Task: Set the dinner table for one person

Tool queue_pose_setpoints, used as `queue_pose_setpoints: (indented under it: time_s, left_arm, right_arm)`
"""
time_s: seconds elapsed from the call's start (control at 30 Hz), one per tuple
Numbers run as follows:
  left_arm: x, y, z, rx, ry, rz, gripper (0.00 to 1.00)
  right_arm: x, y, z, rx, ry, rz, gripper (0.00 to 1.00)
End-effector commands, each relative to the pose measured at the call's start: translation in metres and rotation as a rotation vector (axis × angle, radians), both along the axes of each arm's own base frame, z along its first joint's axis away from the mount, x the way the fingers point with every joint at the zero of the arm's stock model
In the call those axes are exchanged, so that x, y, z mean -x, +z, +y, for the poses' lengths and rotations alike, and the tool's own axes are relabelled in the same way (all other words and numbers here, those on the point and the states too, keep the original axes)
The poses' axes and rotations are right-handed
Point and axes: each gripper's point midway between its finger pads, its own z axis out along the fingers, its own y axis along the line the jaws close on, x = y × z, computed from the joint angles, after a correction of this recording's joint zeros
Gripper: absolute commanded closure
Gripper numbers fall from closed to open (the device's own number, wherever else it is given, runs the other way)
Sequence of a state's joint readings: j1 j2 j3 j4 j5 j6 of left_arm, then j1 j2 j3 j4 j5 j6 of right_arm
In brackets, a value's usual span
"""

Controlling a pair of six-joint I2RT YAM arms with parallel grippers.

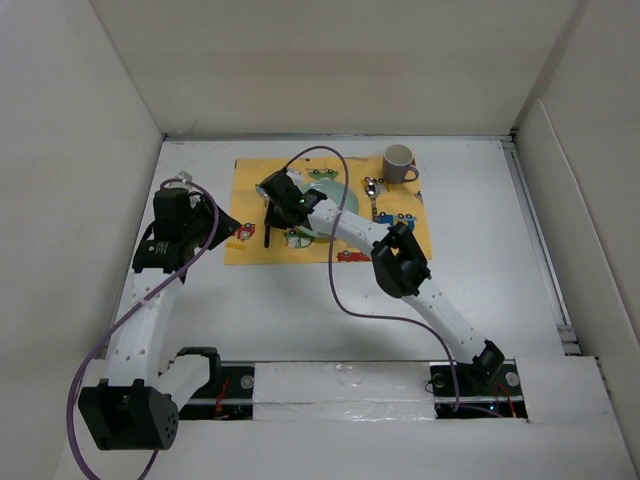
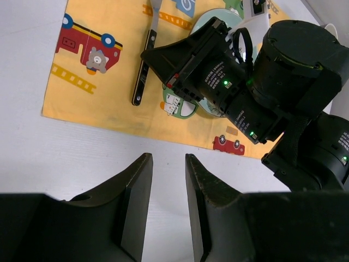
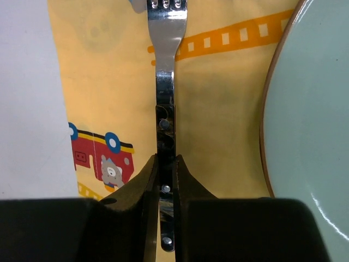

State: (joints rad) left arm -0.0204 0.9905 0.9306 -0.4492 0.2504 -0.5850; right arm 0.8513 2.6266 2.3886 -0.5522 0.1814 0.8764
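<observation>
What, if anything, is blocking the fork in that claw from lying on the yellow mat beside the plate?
Nothing visible. The right claw grips the fork by its handle over a bare stretch of yellow mat. The plate lies alongside, not touching it, and the open left claw hangs off the mat's edge.

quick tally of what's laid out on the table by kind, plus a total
placemat: 1
plate: 1
fork: 1
spoon: 1 (small in the top view, so the kind is a best guess)
mug: 1
Total: 5
</observation>
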Motion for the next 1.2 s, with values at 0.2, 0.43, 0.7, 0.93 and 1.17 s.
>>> queue_pose_setpoints:
  time_s: [0.2,0.43,0.7,0.93,1.17]
  left_arm:
    - [-0.004,0.003,0.001,-0.027,-0.012,-0.044,0.72]
    - [-0.01,0.019,0.0,-0.04,-0.033,-0.092,0.62]
    - [-0.032,0.081,-0.015,0.031,-0.081,-0.263,0.46]
    - [-0.045,0.213,-0.017,0.135,-0.032,-0.592,0.4]
    - [-0.024,0.255,-0.006,0.098,0.014,-0.709,0.39]
  right_arm:
    - [-0.004,0.029,0.012,-0.093,0.012,-0.024,0.62]
    - [-0.002,0.163,0.005,-0.25,0.096,-0.181,0.4]
    - [0.022,0.287,-0.101,-0.176,0.104,-0.385,0.0]
    - [0.07,0.368,-0.327,-0.19,-0.294,-0.631,0.0]
    - [0.096,0.317,-0.456,-0.018,-0.58,-0.607,0.0]
